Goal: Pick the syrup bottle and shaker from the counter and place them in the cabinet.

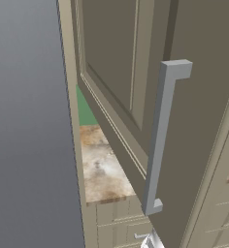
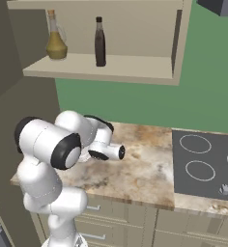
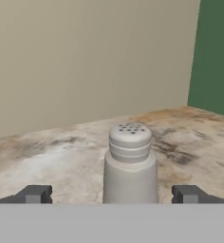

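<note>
**Operator:** Gripper status?

**Technician:** Fully spread. In the hand view its two dark fingertips sit at 8 and 4 o'clock, with the white cylindrical shaker with a perforated ribbed cap standing upright between them at 6 o'clock. Neither tip touches it.

**Operator:** Shaker location?

**Technician:** On the mottled beige and rusty-brown stone-look counter, near the corner where a beige side panel meets the green wall.

**Operator:** Syrup bottle?

**Technician:** In the right base view, a dark brown slim bottle stands upright on the open beige cabinet shelf at 12 o'clock, beside an amber glass cruet to its left. Whether it is the syrup bottle I cannot tell.

**Operator:** Cabinet door?

**Technician:** Left base view: the taupe recessed-panel door stands swung out, grey square bar handle at centre.
</note>
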### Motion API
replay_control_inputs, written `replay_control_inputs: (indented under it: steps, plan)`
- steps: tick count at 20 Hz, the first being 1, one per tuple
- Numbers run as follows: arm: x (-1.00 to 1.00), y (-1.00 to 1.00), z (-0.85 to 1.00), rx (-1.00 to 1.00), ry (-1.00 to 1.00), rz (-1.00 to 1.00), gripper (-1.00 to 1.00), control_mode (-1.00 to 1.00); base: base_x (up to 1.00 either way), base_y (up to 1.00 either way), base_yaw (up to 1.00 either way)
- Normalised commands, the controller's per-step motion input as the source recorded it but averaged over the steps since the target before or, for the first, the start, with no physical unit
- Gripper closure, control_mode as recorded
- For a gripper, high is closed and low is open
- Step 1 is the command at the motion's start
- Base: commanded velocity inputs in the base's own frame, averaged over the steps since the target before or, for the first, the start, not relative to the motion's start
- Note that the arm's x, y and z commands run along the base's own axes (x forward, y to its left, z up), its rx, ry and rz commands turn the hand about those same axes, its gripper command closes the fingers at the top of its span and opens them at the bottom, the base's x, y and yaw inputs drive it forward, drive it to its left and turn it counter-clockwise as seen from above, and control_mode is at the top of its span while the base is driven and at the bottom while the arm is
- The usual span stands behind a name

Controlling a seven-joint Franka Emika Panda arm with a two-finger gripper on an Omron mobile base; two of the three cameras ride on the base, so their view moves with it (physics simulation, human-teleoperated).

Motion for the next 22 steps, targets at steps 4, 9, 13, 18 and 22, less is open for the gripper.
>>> replay_control_inputs:
  steps: [4,9,13,18,22]
  plan:
    - [0.20,0.06,-0.04,0.05,0.06,0.00,-1.00,-1.00,0.00,0.00,0.00]
    - [0.26,0.13,-0.09,0.01,0.09,0.00,-1.00,-1.00,0.00,0.00,0.00]
    - [0.21,0.07,-0.14,0.00,0.08,0.00,-1.00,-1.00,0.00,0.00,0.00]
    - [0.19,0.09,-0.12,0.01,0.07,0.00,-1.00,-1.00,0.00,0.00,0.00]
    - [0.12,0.16,-0.12,0.03,0.06,0.00,-1.00,-1.00,0.00,0.00,0.00]
